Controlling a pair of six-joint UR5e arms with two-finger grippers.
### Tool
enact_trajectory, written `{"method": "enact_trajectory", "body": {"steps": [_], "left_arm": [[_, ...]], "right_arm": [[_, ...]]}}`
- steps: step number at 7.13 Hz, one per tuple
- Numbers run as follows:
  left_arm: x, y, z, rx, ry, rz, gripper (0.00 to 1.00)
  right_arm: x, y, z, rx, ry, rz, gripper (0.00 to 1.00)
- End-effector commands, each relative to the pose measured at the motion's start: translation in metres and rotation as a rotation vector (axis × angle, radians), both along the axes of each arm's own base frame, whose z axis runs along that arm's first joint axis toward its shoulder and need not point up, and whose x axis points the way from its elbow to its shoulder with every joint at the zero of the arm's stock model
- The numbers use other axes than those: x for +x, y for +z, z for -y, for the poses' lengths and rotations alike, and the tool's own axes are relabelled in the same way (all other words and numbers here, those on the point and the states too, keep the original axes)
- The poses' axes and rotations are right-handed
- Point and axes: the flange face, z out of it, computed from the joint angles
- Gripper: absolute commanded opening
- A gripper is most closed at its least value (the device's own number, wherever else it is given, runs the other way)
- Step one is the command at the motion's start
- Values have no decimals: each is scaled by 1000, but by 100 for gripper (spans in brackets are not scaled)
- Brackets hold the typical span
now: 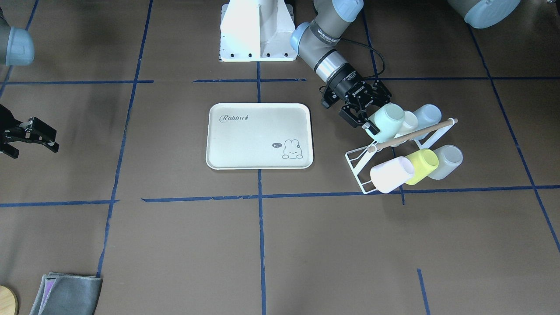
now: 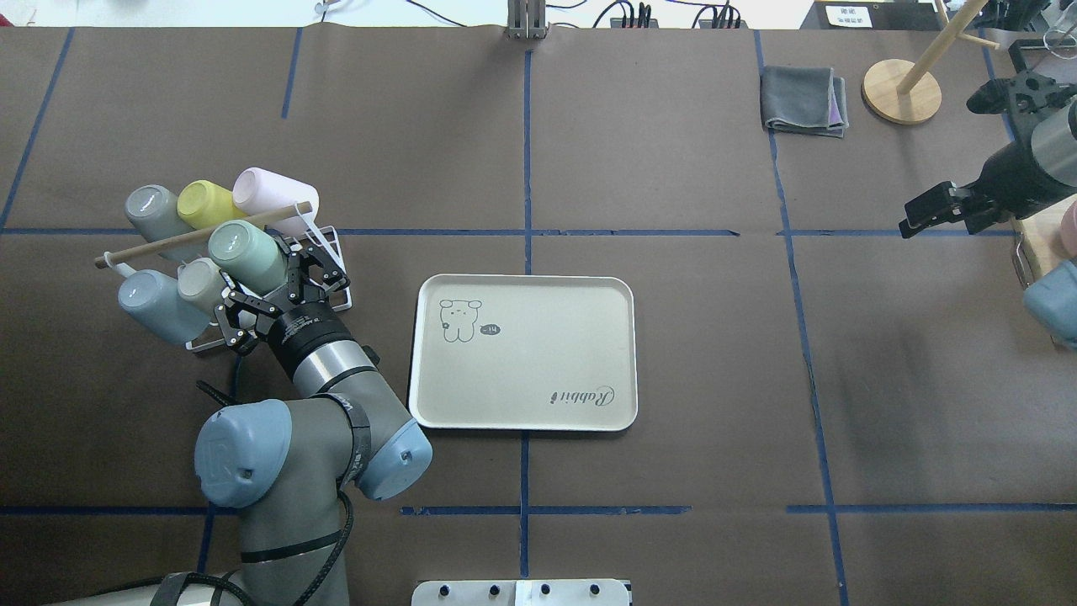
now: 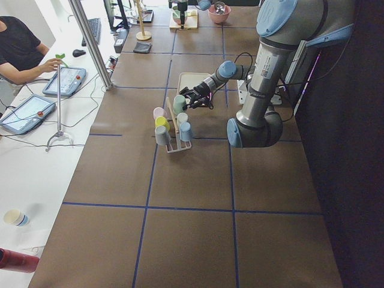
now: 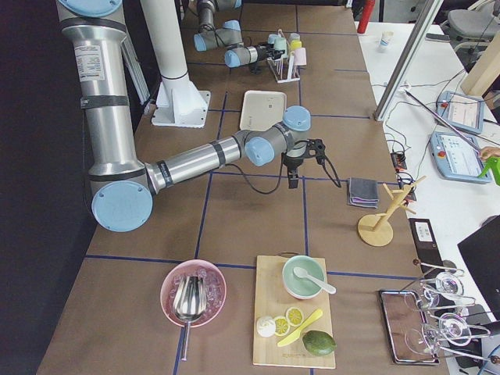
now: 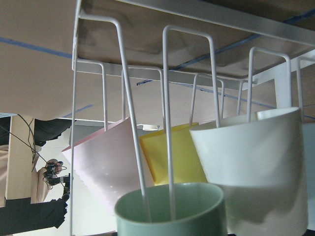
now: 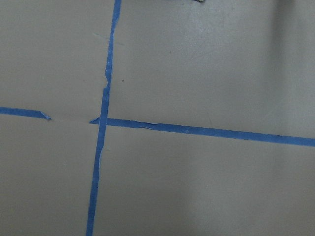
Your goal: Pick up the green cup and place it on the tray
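Over on the wire rack (image 1: 431, 129), the green cup (image 1: 387, 122) is being straddled by the left gripper (image 1: 371, 120) — clamped or just flanked, can't be told. Meanwhile the right gripper (image 1: 50, 140) is being held spread apart, well away from the tray (image 1: 258, 131).

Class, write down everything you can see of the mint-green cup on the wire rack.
The green cup is a pale mint tumbler with no handle, slightly tapered, and it looks like smooth matte plastic. It hangs tilted and mouth-down on the white rack, with a wire prong running into its mouth. It is in the row on the robot's side, at the end nearest the tray, and beside a cream cup. The left pincer is at its rim; whether it grips cannot be told.
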Motion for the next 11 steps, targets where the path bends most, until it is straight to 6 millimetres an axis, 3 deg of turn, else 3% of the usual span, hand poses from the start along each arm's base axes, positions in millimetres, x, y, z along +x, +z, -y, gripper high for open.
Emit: {"method": "enact_trajectory", "body": {"steps": [1, 3, 4, 5, 7, 11], "left_arm": [[-15, -13, -4, 5, 0, -17, 57], [-42, -37, -7, 19, -7, -69, 56], [-66, -63, -11, 38, -13, -144, 53], [-98, -93, -18, 65, -16, -249, 51], [-130, -130, -31, 52, -64, -546, 48], [-118, -180, -46, -85, -299, -1412, 48]], "right_arm": [[0, 0, 0, 1, 0, -1, 100], [0, 0, 0, -1, 1, -1, 100], [0, -1, 0, 0, 2, 1, 100], [0, -2, 1, 4, 3, 1, 100], [3, -4, 3, 6, 8, 3, 100], [5, -4, 4, 6, 12, 1, 100]]}}
